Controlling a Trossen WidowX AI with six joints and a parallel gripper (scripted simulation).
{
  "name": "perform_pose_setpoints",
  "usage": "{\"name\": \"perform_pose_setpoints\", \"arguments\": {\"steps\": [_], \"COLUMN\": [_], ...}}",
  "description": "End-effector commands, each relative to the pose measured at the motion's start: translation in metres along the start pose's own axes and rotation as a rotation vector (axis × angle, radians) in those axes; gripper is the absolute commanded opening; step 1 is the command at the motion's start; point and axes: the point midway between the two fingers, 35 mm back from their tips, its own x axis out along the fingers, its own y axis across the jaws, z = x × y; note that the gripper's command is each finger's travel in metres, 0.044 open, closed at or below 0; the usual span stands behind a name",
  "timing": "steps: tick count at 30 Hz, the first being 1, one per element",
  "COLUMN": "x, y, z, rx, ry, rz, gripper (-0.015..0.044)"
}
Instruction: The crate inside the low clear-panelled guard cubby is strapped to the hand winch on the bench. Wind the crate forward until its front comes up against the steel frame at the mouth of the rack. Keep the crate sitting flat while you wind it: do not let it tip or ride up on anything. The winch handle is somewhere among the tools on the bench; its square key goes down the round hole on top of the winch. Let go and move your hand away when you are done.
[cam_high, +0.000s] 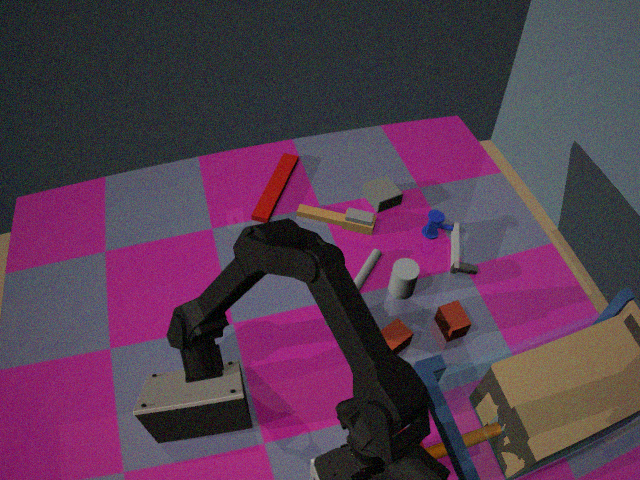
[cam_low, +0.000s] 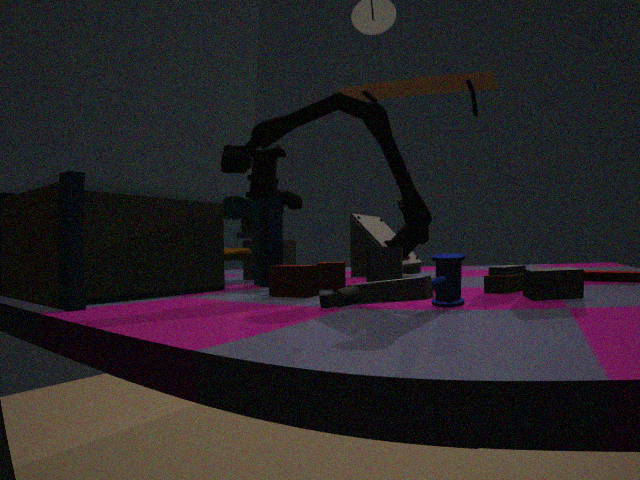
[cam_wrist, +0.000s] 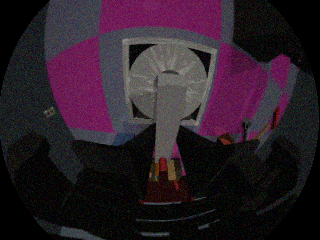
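In the wrist view the winch (cam_wrist: 139, 102) shows as a pale round drum in a square frame. The grey winch handle (cam_wrist: 167, 107) runs from its centre back between the dark fingers, with a red grip at its near end. My gripper (cam_wrist: 166, 127) is shut on the winch handle; its fingertips are hidden in the top and exterior views. The tan crate (cam_high: 563, 377) (cam_low: 155, 248) sits flat in the cubby. An orange strap (cam_high: 473, 436) (cam_low: 236, 251) runs from its front past the blue steel frame (cam_high: 448, 418) (cam_low: 267, 248). A gap shows between crate front and frame.
Beyond the arm lie a red bar (cam_high: 275, 188), a wooden hammer (cam_high: 323, 215), a grey block (cam_high: 379, 191), a blue spool (cam_high: 433, 227), a grey L-shaped tool (cam_high: 455, 248), a grey rod (cam_high: 368, 268) and a grey cylinder (cam_high: 403, 281). Two orange-red blocks (cam_high: 452, 320) (cam_high: 397, 335) lie near the frame.
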Motion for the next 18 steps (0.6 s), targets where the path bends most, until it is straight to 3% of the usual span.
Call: {"name": "perform_pose_setpoints", "arguments": {"steps": [1,18], "x": [0.0040,0.0041], "y": [0.0015,-0.0040], "z": [0.0004,0.0008], "rx": [0.021,-0.103], "ry": [-0.012,-0.012], "rz": [0.003,-0.016], "gripper": [0.0000,0.0000]}}
